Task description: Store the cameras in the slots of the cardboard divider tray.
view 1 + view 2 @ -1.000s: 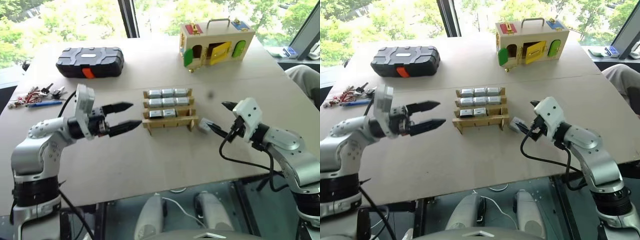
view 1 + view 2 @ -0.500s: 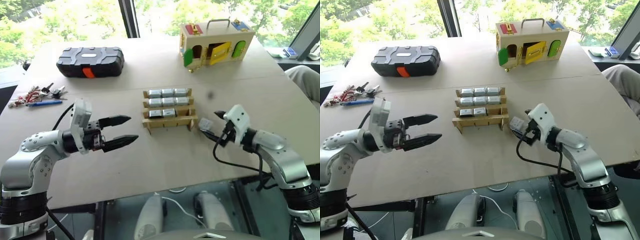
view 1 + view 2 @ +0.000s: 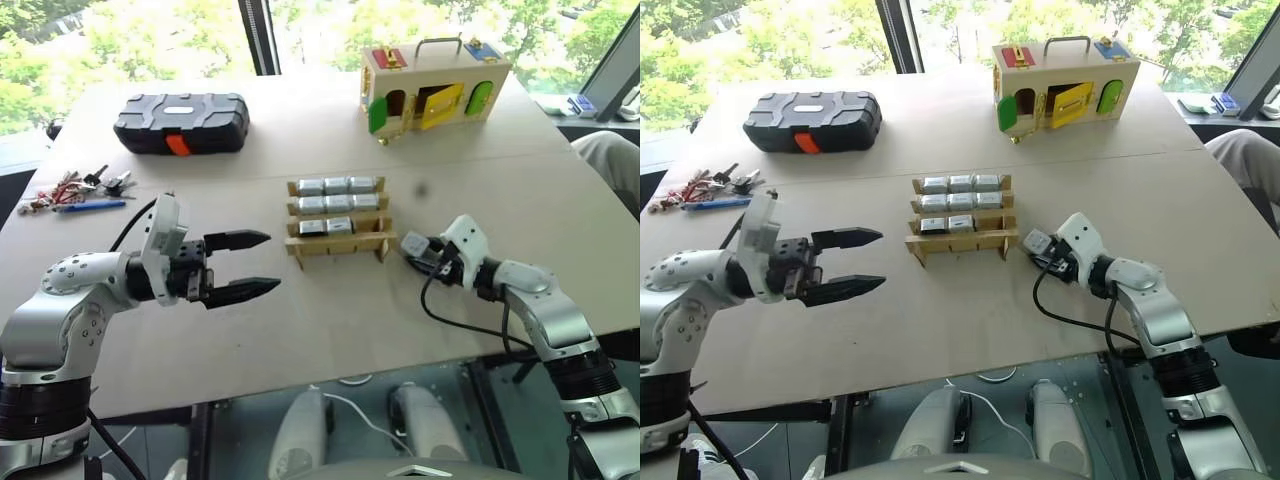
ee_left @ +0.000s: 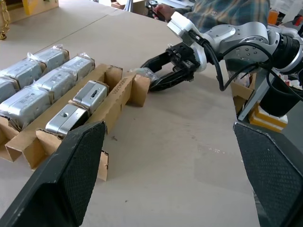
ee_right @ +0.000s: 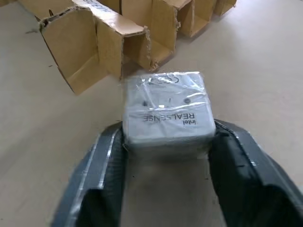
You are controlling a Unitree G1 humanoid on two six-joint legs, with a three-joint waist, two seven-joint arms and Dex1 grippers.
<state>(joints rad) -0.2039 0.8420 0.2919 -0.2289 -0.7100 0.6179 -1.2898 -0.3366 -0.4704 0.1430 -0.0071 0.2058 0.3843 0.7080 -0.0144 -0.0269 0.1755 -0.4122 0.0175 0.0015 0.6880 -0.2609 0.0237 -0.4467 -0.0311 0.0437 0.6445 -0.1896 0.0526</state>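
From the head views, I have my right gripper down at the table, just beside the near right corner of the cardboard divider tray, clamped on a loose camera that lies on the board. I judge that this low, nearly level approach is what lets the fingers bracket the small box from its sides. My left gripper hangs spread wide and empty, well to the left of the tray, kept clear of the work. The tray holds eight cameras: three in the far row, three in the middle, two in the near row, so one near slot at the right end is free, which I take as the target.

In the left wrist view, the near row's two cameras sit side by side, and the open cell lies next to where the right gripper pinches its camera.

In the right wrist view, both pads press the wrapped camera's flanks, with the tray's empty cardboard cells just beyond it.
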